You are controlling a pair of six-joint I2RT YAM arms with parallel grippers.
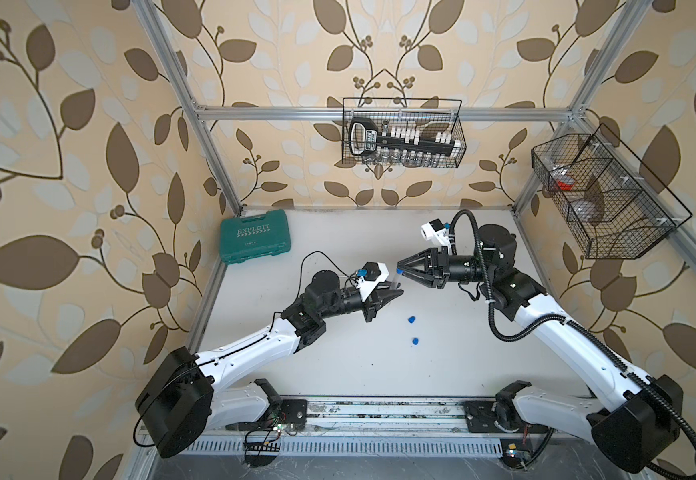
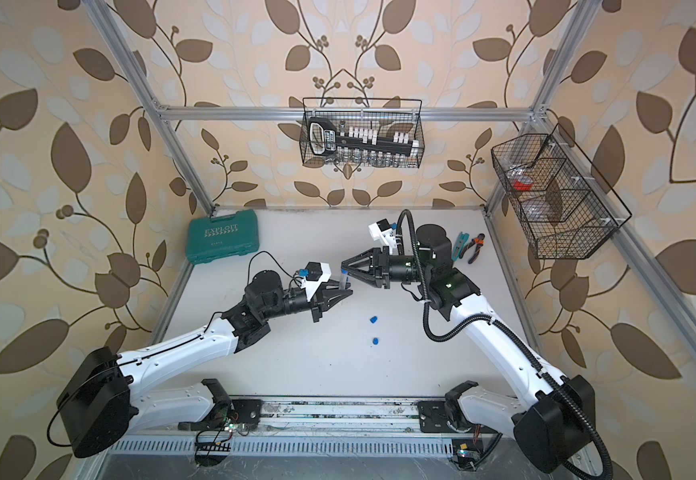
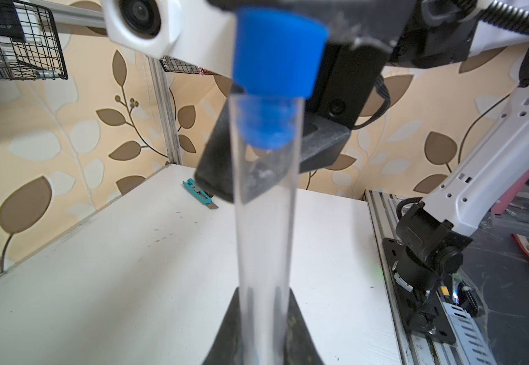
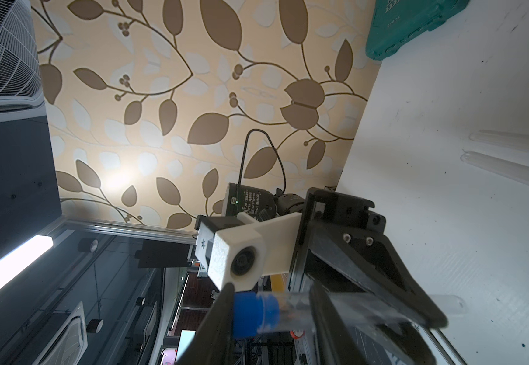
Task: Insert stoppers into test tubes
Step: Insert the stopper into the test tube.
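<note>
My left fingers (image 3: 226,330) clenched low on the test tube (image 3: 266,221), held upright over mid-table, blue stopper (image 3: 277,53) partway into its mouth; right fingers (image 4: 209,331) straddle the cap, whether gripping I cannot tell, so I'd brace the tube and press straight down its axis.

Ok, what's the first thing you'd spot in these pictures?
The two pincers meet above the middle of the table: the left pincer grips a clear test tube, and the right pincer is at a blue stopper sitting partway in its mouth. Two loose stoppers lie on the white table close by, and a green case sits in its far left corner.
</note>
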